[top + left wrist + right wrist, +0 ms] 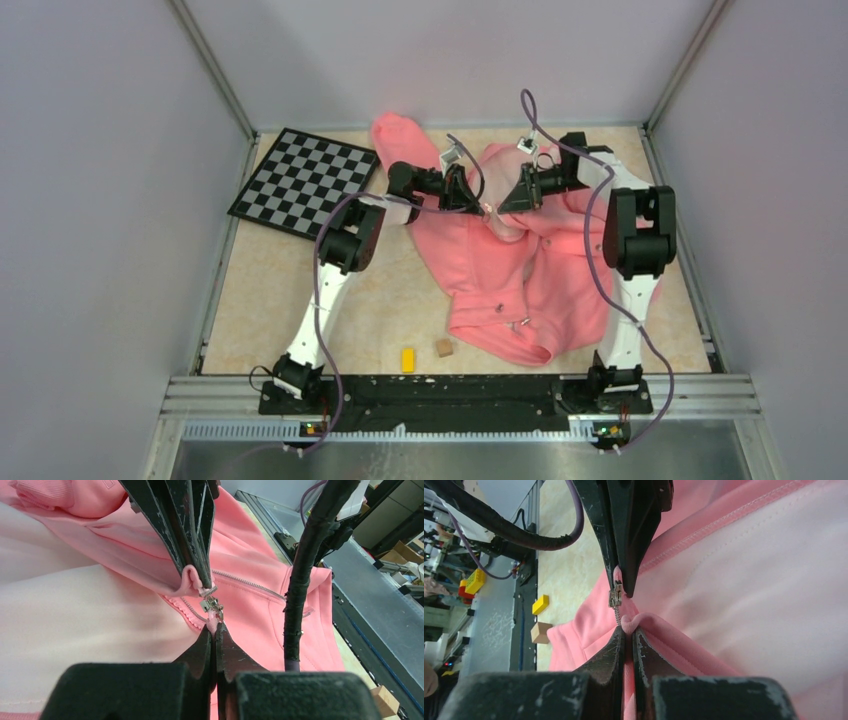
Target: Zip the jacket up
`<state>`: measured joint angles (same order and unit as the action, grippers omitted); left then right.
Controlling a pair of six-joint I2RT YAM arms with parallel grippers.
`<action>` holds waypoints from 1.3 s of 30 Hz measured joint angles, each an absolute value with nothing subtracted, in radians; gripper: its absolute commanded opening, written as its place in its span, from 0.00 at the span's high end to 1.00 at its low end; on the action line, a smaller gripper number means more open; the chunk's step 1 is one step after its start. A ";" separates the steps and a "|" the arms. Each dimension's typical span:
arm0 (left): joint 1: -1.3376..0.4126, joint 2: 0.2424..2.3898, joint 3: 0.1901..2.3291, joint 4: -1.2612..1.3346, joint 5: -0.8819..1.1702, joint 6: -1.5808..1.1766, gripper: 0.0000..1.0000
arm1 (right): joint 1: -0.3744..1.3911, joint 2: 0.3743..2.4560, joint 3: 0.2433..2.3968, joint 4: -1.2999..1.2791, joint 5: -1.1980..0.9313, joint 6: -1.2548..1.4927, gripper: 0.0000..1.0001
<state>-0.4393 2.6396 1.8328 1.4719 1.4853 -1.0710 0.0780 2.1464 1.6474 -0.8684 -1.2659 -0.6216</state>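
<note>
Closest to the lens in its own wrist view, the left gripper [215,628], black and scuffed, has its jaws pressed together with no gap. The tips pinch a small pink tab of the large salmon-pink fleece jacket [260,545], directly under the small metal zipper slider [210,603]. From the opposite side the right gripper [628,630] meets it almost tip to tip, its jaws likewise clamped shut, on a rolled fold of the jacket's edge just beside the slider. A light, fine-toothed zipper track [250,582] runs away from the slider across soft, matte fleece, and the paler pink lining [75,630] looks smooth, with a stitched seam. From above, the jacket lies rumpled over the centre and right of the beige marbled tabletop [270,290], one sleeve reaching the far edge and the collar end bunched toward the near right. Bare tabletop lies open to the left of it, between the arms' bases. A flat black-and-white checkerboard [305,180] sits at the far left, near the sleeve. A small yellow block [408,359] and a small brown cube [443,347] rest close together near the front edge, just beside the collar end. Plain grey walls [100,200] close in the sides.
</note>
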 measured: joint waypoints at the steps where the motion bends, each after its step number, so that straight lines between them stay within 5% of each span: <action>1: -0.439 2.640 1.833 1.474 1.486 -1.072 1.00 | 0.078 2.142 1.648 -0.854 -1.266 -0.616 1.00; 39: -0.443 2.640 1.851 1.427 1.496 -1.045 1.00 | 0.084 2.135 1.652 -0.913 -1.300 -0.699 1.00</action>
<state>-0.4431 2.6396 1.8515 1.4273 1.4956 -1.0447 0.0837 2.1345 1.6516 -0.9127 -1.2999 -0.6987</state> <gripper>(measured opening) 0.009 0.022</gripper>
